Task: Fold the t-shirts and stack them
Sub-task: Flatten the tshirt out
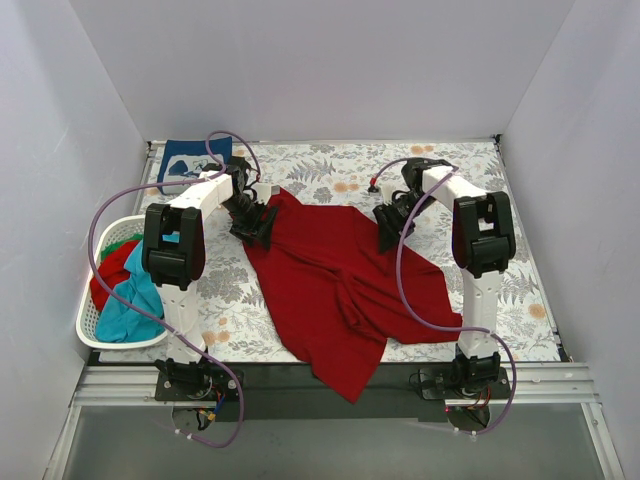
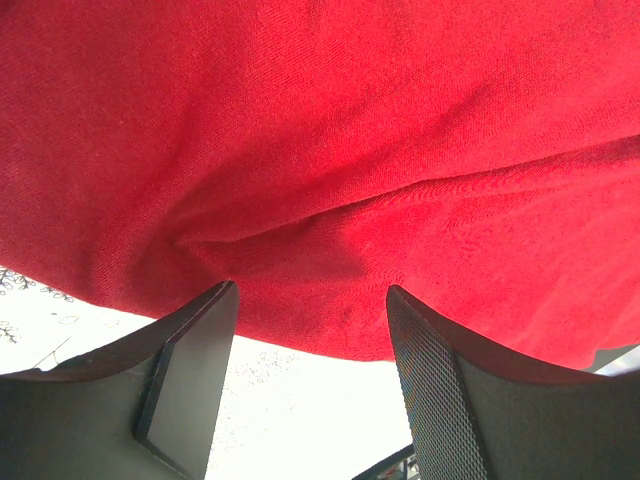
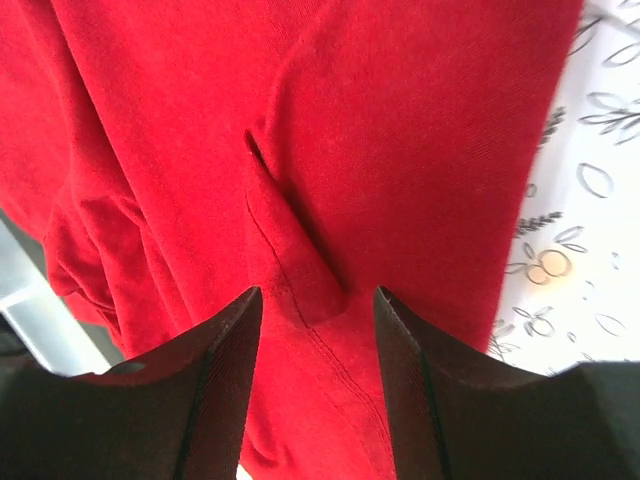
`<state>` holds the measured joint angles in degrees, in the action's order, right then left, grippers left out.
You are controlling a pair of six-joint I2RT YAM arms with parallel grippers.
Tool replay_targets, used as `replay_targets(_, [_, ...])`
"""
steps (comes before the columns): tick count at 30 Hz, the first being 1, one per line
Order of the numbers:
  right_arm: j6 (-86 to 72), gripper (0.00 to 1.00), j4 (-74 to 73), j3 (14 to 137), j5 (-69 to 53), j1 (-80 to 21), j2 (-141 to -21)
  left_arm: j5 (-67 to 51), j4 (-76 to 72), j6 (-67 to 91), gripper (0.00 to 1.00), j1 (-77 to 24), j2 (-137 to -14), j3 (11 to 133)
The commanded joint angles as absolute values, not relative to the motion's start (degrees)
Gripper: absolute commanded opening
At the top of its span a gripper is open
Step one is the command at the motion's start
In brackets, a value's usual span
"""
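A dark red t-shirt lies rumpled across the middle of the table, its lower end hanging over the near edge. My left gripper is open at the shirt's far left edge, and in the left wrist view the red cloth lies just past the fingers. My right gripper is open over the shirt's far right part, and a raised fold with a seam sits between its fingers. A folded navy blue t-shirt with white print lies at the far left corner.
A white laundry basket at the left edge holds red, teal and green t-shirts. The floral table cloth covers the table. White walls stand on three sides.
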<state>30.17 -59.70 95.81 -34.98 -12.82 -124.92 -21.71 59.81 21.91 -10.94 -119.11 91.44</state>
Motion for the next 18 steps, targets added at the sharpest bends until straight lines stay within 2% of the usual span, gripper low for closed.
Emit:
replay_targets(1, [30.2, 0.57, -62.1, 96.2, -37.2, -13.0, -126.6, -22.6, 59.9, 22.2, 0.60, -10.7, -115.3, 92.8])
replay_targets(3, [30.1, 0.61, -62.2, 96.2, -37.3, -13.1, -127.0, -22.7, 60.0, 22.4, 0.60, -10.7, -115.3, 93.0])
replay_targets(7, [30.0, 0.61, -62.5, 96.7, -37.9, -13.2, -127.7, -22.6, 60.1, 22.4, 0.60, -10.7, -115.2, 93.0])
replay_targets(18, [30.6, 0.49, -64.2, 95.8, -40.9, -13.5, -126.4, -22.9, 59.7, 22.7, 0.60, -10.7, -114.9, 92.5])
